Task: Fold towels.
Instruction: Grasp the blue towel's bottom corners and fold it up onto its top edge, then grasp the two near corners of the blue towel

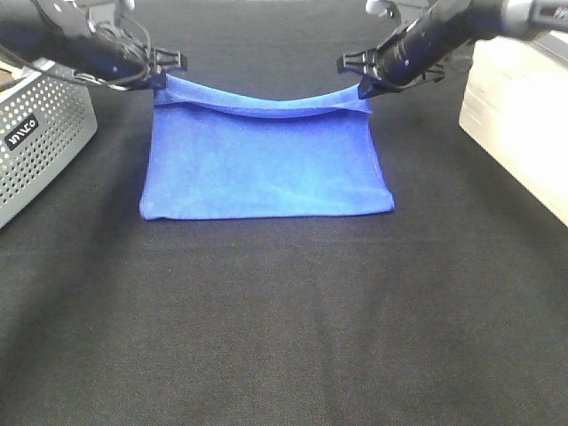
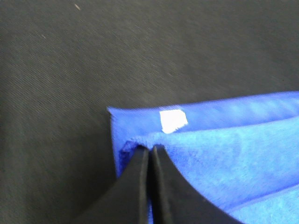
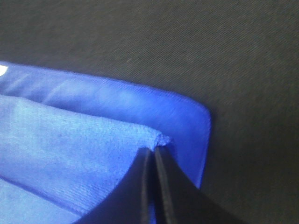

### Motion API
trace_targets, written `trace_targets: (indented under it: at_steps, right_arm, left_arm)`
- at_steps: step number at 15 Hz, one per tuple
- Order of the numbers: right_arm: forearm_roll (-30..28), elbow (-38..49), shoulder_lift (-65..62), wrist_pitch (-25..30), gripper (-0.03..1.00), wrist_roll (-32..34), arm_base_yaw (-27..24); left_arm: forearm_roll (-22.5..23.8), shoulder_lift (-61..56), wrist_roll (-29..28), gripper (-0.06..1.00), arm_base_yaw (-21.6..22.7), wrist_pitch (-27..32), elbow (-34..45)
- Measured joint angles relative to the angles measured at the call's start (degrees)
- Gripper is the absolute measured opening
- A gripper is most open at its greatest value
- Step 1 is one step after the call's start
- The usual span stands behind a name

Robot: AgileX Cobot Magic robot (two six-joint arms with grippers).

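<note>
A blue towel (image 1: 266, 169) lies folded over on the black table, its fold line toward the front. My left gripper (image 1: 160, 82) is shut on the towel's upper-layer far left corner; in the left wrist view (image 2: 150, 149) its black fingers pinch the blue cloth (image 2: 224, 158) next to a white label (image 2: 173, 120). My right gripper (image 1: 364, 87) is shut on the far right corner, as the right wrist view (image 3: 154, 150) shows, with the cloth (image 3: 70, 149) over the lower layer. The upper edge sags between the two grippers.
A grey perforated metal basket (image 1: 40, 133) stands at the left edge. A white box (image 1: 519, 115) stands at the right edge. The black tablecloth (image 1: 284, 328) spreads in front of the towel.
</note>
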Motion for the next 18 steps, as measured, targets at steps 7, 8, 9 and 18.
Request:
trace_targets:
  at_steps: [7,8,9,18]
  right_arm:
    - [-0.4,-0.23,2.86,-2.46,0.57,0.0,0.0]
    - [-1.43,-0.23,2.23,0.23,0.71,0.0,0.0]
    - [-2.41,-0.23,1.38,2.86,0.74,0.0,0.0]
    - [-3.84,-0.34,-3.09,34.95,0.77,1.26,0.0]
  left_arm:
    - [0.0,3.78,0.4,0.54,-0.17,-2.29,-2.18]
    - [0.0,3.44,0.4,0.65,-0.17,-0.29,-2.23]
    - [0.0,2.98,0.4,0.68,-0.11,2.06,-2.23]
    - [0.34,-0.17,-4.3,0.64,-0.11,33.52,-2.29]
